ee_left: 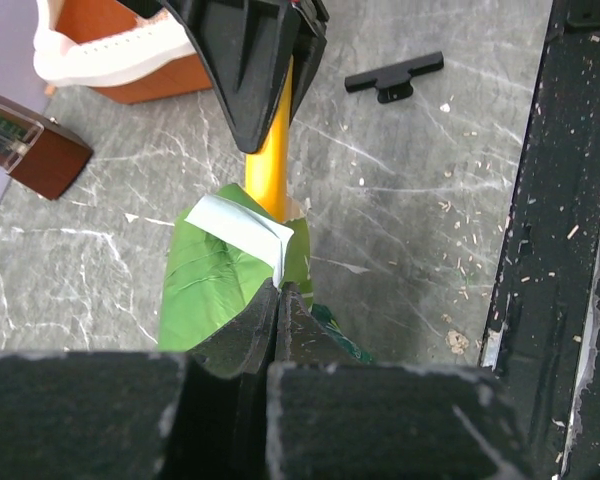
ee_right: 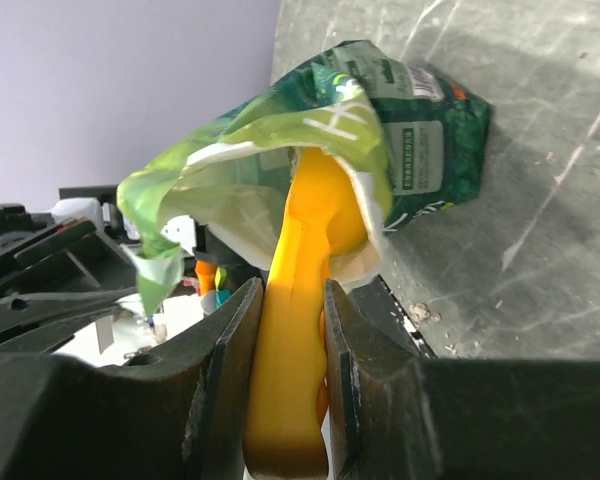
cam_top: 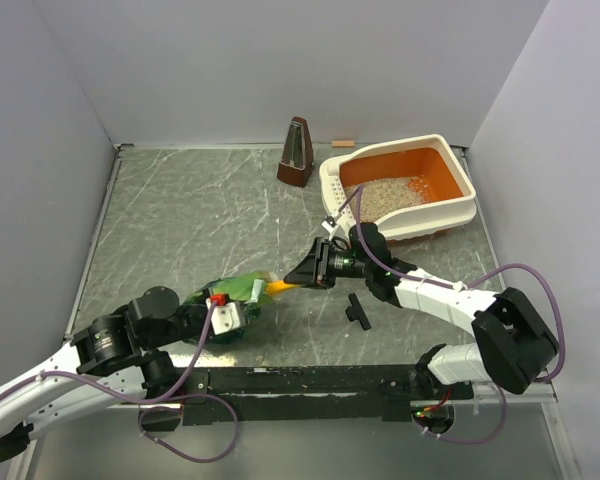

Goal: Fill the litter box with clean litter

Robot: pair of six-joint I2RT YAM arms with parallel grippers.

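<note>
**SCOOP IN BAG, BOX PARTLY FILLED**

**Left fingers** (ee_left: 248, 335): clenched on the edge of the green bag (ee_left: 215, 270), holding its mouth open toward the right arm. The bag is soft, crinkly film. It would probably sag shut or slide on the tabletop (cam_top: 180, 220) if let go, so the mouth edge is the right place to hold it.

**Scoop** (ee_right: 300, 230): stiff orange plastic. Its head sits inside the bag mouth, and whatever it carries is hidden.

**Right fingers** (ee_right: 225, 350): grasping the scoop handle, one on each flat side.

**Litter** (cam_top: 385, 195): pale granules cover part of the orange floor of the box (cam_top: 450, 215); the rest of the floor is bare. The box stands at the far right of the tabletop, well apart from the bag.

**Handling:** the granules are loose and free-flowing, so they cannot be gripped directly.
- Carry them only in the scoop, with the bowl level.
- Tip the scoop only once it is over the box.
- A tilt on the way across would spill grit on the tabletop.
- The box looks stiff but light, so a knock from the scoop may shift it.
</note>
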